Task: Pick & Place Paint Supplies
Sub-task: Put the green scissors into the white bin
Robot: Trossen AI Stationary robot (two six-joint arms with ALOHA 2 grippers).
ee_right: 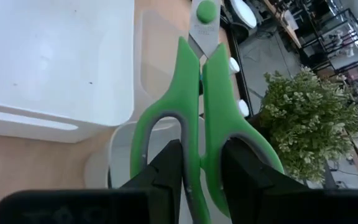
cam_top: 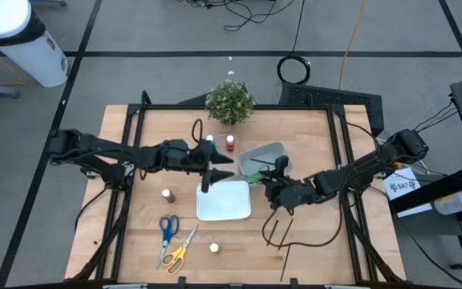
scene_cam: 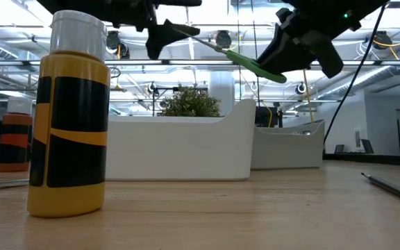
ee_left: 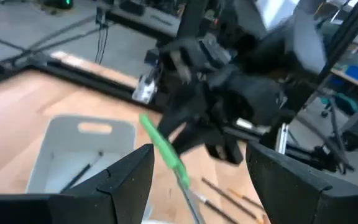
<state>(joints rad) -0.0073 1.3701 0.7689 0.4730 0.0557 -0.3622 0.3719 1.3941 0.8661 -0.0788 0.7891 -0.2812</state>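
While your right gripper (ee_right: 199, 171) clamps the green-handled scissors (ee_right: 194, 118) by the handles, it holds them in the air over the gap between the white tray (cam_top: 224, 201) and the grey tray (cam_top: 273, 152) — blades pointing toward your left arm. Your left gripper (cam_top: 212, 173) hangs just beside them above the white tray's far left corner, fingers (ee_left: 126, 180) spread and empty.

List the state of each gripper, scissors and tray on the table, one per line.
right gripper: jaws shut on green scissors, held in the air.
left gripper: jaws open, empty, above white tray.
white tray: looks empty.
grey tray: holds a thin dark stick.
blue scissors: flat on table.
yellow scissors: flat on table.
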